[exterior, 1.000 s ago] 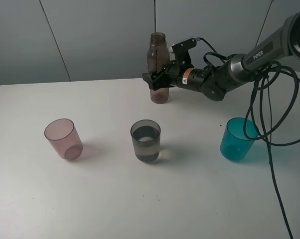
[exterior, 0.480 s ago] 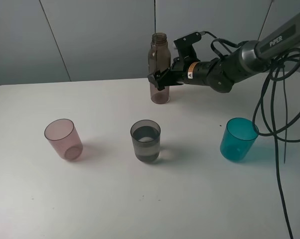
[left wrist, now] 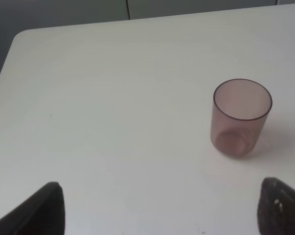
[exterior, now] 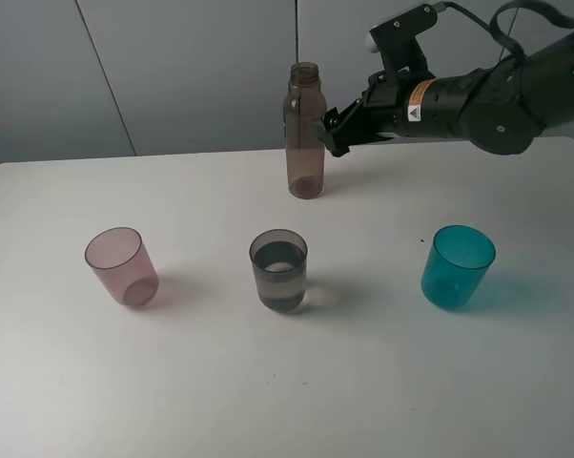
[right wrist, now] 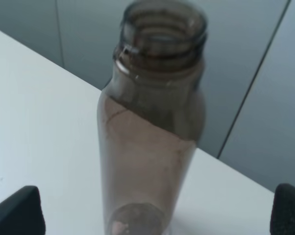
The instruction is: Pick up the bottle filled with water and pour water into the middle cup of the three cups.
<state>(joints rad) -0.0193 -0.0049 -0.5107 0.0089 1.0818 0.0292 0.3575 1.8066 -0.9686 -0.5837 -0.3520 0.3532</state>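
A tall, slim, smoky brown see-through plastic bottle [exterior: 304, 131] with no cap is seen standing upright near the back of the white table [exterior: 268, 382]. It is not held by anything. The right gripper [exterior: 333, 131] is just beside the bottle and lifted off the table, with its jaws wide apart and nothing between them. In the right wrist view the bottle [right wrist: 155, 127] is seen close up, with the two dark fingertips [right wrist: 17, 213] far out on either side of it and not touching it.

Three small see-through plastic cups are lined up nearer the front, well apart from each other: a pink cup [exterior: 122, 266], a smoky grey middle cup [exterior: 278, 269] and a teal cup [exterior: 456, 265]. A pale band is seen inside the grey cup, which looks like water partway up. The pink and teal cups look empty.

The bottle looks almost empty, though this is hard to tell for sure through the dark plastic.

So the job seems to be nearly finished: water is in the middle cup and the bottle is set down on the table. Little more than taking the arm away seems to be left.

The left gripper [left wrist: 159, 208] is parked fairly high over the table near the pink cup [left wrist: 241, 117], with its jaws apart and empty.
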